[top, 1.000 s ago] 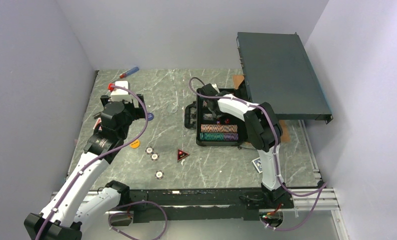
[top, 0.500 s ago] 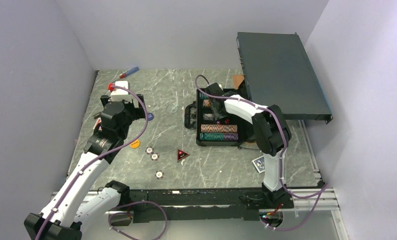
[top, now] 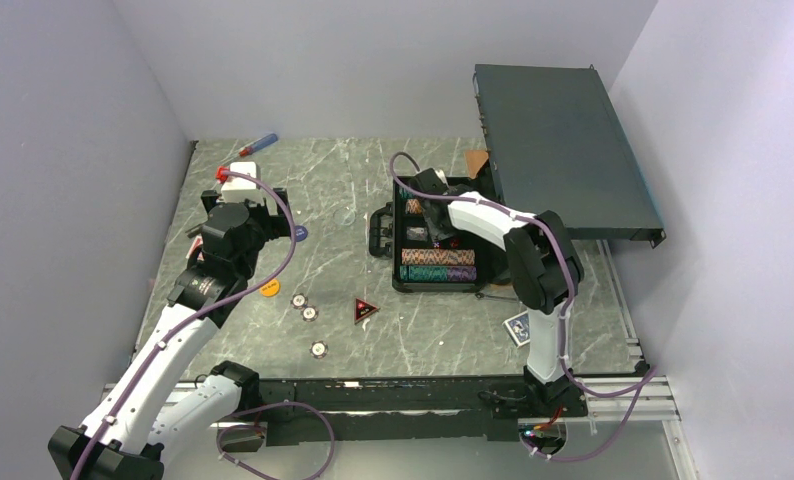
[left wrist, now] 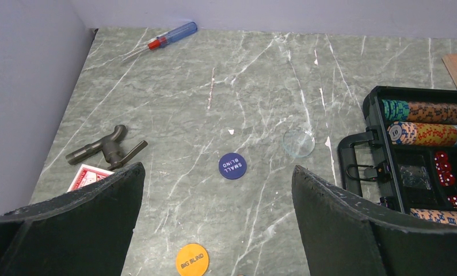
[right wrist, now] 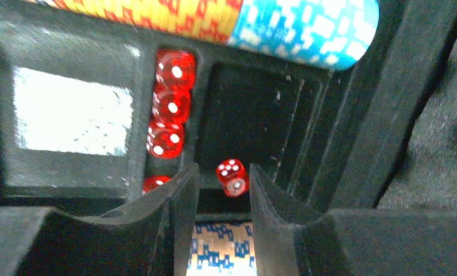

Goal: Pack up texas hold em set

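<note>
Right tool, fingers narrowly parted, hangs inside the open case. One red die lies between its tips, apparently loose, one compartment over from the dice row. We judge that a skewed pinch could flick it away. Left tool, spread wide and empty, hovers above the blue button.

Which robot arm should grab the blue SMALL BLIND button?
Left. Its open left gripper hangs over that side, the SMALL BLIND button just ahead. The right gripper is inside the case, over a red die.
</note>
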Robot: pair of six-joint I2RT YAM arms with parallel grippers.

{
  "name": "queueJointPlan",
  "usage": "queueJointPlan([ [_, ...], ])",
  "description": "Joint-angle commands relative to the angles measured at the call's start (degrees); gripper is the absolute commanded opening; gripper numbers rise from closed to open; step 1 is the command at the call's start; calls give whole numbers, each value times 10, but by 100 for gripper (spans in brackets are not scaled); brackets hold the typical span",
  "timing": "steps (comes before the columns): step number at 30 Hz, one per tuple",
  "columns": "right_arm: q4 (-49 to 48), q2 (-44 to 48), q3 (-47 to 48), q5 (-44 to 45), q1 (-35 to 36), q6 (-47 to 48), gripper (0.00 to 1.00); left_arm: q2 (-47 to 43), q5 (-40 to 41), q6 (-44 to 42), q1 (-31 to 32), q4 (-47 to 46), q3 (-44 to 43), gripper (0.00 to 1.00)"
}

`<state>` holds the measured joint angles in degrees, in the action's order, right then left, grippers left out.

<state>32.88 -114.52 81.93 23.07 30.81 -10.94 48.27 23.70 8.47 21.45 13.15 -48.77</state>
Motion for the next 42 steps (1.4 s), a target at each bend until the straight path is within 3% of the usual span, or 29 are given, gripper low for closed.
queueJointPlan([
  [1,78,-11,-6,40,3,-8,39,1,-6,8,0,-14,-16,99],
  [13,137,-12,104,48,31,14,49,-3,-7,9,0,-11,-16,99],
  [22,131,-4,65,18,21,9,55,0,-13,10,0,-13,-18,99],
  [42,60,-43,44,-17,-11,28,44,16,-11,8,0,-12,-19,99],
])
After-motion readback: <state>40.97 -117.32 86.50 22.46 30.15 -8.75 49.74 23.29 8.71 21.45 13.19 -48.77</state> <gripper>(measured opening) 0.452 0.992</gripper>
